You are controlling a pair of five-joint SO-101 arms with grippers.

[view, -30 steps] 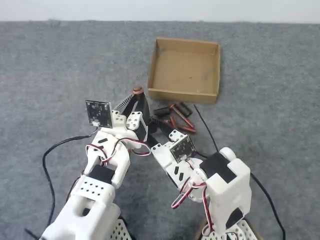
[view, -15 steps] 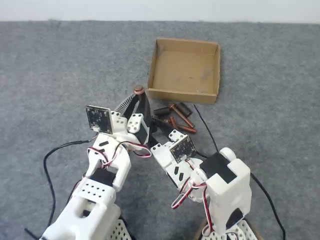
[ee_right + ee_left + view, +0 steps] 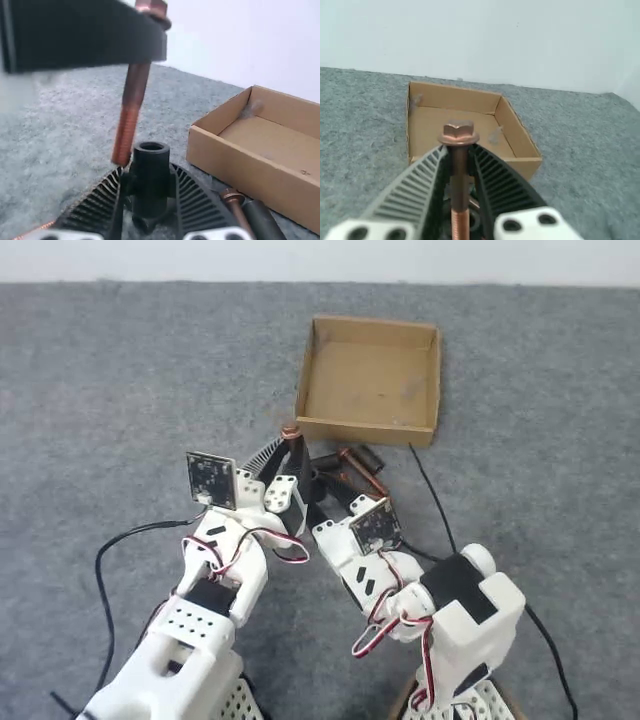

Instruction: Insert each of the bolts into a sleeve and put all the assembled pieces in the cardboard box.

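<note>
Left tool [image 3: 458, 152] pinching bolt [image 3: 458, 134], tip cut off | right tool [image 3: 148, 176] pinching sleeve [image 3: 150, 162], base unclear

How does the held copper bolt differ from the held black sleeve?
The copper-coloured hex-head bolt is long, thin and threaded; the black tubular sleeve is shorter, thicker and hollow. The bolt sits in the left gripper, the sleeve in the right gripper. Both stand roughly upright; the bolt's tip is beside the sleeve, not inside.

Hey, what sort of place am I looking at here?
Likely a robotics lab test bench: grey felt mat as the work surface, bare white wall behind, and two small arms holding a bolt and sleeve beside a cardboard box.
</note>
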